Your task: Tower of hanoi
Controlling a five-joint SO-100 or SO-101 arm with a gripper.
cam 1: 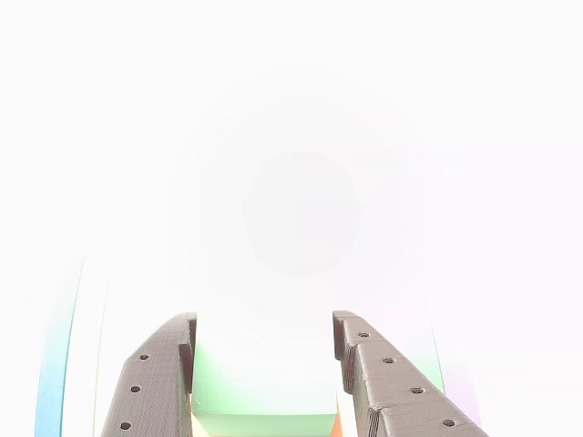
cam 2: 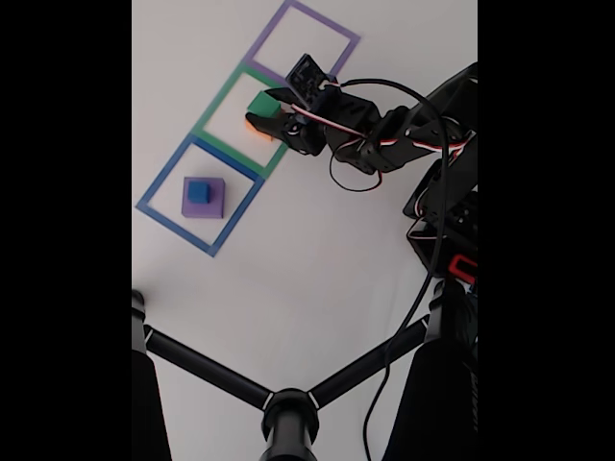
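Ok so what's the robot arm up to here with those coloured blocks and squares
The arm's gripper is at the green taped square, its fingers on either side of a green block held up off an orange one. The other view is washed out, but the jaws have closed on the block. In the blue square, a small blue block rests on a larger purple block. The purple square holds no blocks.

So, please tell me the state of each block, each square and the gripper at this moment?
green block: lifted off an orange block, between the gripper fingers
gripper: around the green block, holding it
blue block: stacked on the purple block
blue square: holds that stack
green square: holds the orange block
purple square: nothing inside
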